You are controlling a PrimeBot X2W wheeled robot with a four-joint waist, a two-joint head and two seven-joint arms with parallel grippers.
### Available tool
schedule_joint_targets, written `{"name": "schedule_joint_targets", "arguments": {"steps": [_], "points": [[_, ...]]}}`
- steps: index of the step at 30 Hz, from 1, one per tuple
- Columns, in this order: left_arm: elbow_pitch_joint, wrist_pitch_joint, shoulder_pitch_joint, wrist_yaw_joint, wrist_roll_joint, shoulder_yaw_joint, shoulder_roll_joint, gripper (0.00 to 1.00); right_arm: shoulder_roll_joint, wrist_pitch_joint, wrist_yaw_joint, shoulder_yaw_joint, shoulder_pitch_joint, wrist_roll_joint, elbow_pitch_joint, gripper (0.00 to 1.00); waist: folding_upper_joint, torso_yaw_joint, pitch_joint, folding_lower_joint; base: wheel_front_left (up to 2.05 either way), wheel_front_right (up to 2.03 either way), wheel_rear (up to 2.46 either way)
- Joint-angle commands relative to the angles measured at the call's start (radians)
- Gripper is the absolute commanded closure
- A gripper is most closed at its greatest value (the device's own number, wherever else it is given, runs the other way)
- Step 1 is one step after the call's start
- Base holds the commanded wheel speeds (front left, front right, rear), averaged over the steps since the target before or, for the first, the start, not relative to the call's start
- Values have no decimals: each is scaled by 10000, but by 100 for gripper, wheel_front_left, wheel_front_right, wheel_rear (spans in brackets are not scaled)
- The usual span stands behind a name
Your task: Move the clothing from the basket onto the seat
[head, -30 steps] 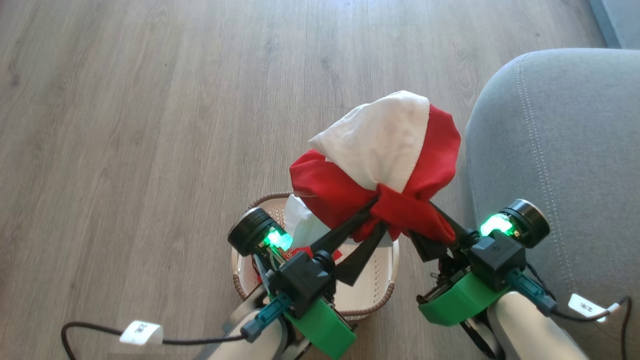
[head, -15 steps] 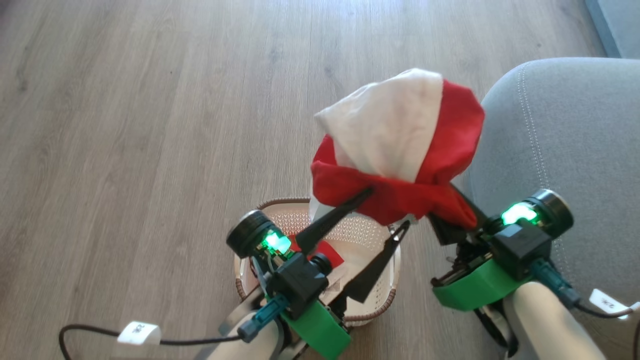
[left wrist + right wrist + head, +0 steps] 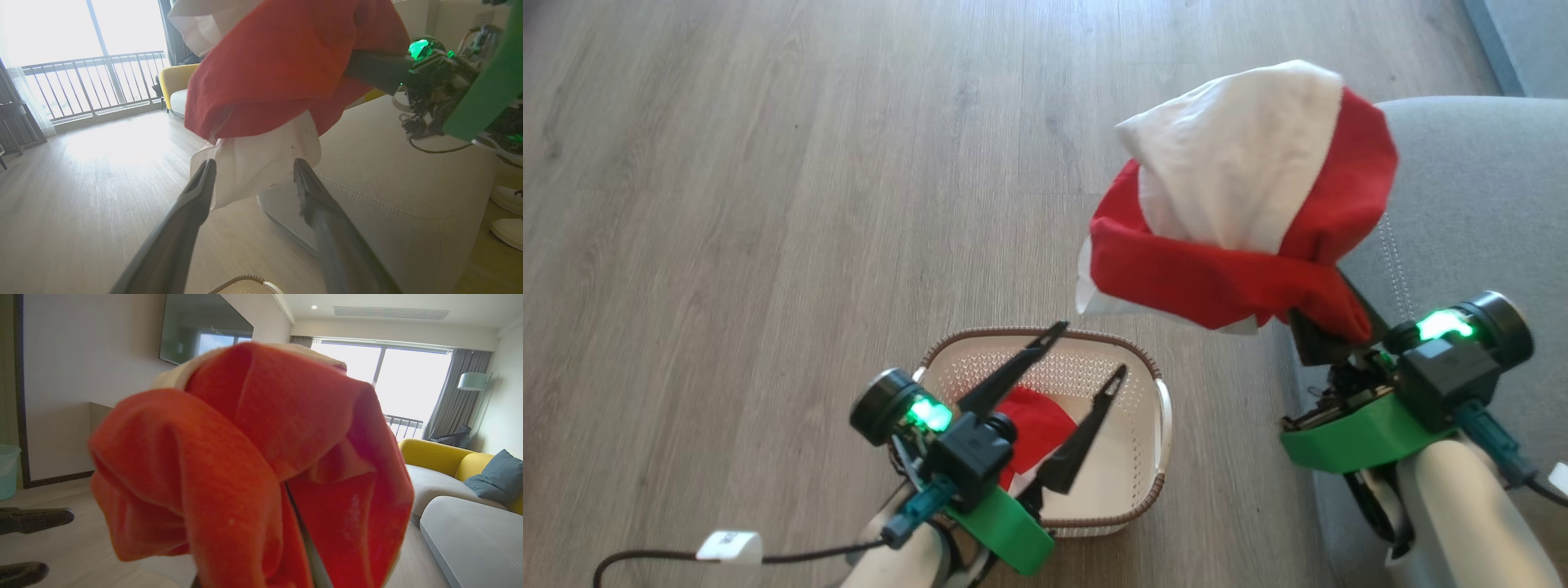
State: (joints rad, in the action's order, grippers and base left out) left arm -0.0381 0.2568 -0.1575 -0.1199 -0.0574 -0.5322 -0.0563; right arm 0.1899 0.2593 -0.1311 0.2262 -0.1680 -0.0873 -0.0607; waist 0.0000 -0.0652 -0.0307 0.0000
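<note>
My right gripper (image 3: 1313,320) is shut on a red garment with a white panel (image 3: 1241,204), held in the air at the edge of the grey seat (image 3: 1478,196); the fabric covers its fingertips. The same garment (image 3: 253,457) hangs bunched right before the right wrist camera. My left gripper (image 3: 1090,349) is open and empty above the cream basket (image 3: 1143,457). A second red piece (image 3: 1039,420) lies in that basket. From the left wrist, my open left gripper (image 3: 253,173) points at the hanging garment (image 3: 286,61), apart from it, with the seat (image 3: 388,183) behind.
Wooden floor (image 3: 768,204) spreads to the left and beyond the basket. White shoes (image 3: 506,212) lie on the floor by the sofa. My left gripper's dark fingers show at the left of the right wrist view. A yellow sofa section (image 3: 433,457) is further back.
The left gripper let go of the garment, opened and drew back over the basket. The right gripper carried the garment up and to the right, toward the seat.
</note>
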Motion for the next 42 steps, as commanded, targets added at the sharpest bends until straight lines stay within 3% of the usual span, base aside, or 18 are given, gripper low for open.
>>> {"name": "schedule_joint_targets", "arguments": {"steps": [1, 7, 15, 27, 34, 42], "points": [[241, 49, -133, 23, 55, 523, 59, 0, 60, 24, 4, -26, -164, 95, -422, 100, 0, 27, -25, 0, 0, 0, 0], [36, 49, 53, 103, 76, 908, 60, 0, 82, 24, 4, -540, 21, 161, -397, 100, 0, 68, -41, 0, 0, 0, 0], [-182, 49, 376, 65, 77, 1341, 59, 0, -131, 25, 4, -2074, 328, 382, -218, 100, 0, 158, -40, 0, 0, 0, 0], [-484, 49, 631, -102, -222, 273, -118, 0, -357, 25, 4, -4256, 795, 627, -53, 100, 0, 270, -308, 0, 0, 0, 0], [-649, 49, 651, -105, -304, 10, -175, 0, -543, 25, 4, -4902, 952, 406, 282, 100, 0, 346, -404, 0, 0, 0, 0], [-736, 49, 722, -106, -280, 47, -139, 0, -534, 25, 4, -4874, 928, 331, 382, 100, 0, 432, -355, 0, 0, 0, 0]]}}
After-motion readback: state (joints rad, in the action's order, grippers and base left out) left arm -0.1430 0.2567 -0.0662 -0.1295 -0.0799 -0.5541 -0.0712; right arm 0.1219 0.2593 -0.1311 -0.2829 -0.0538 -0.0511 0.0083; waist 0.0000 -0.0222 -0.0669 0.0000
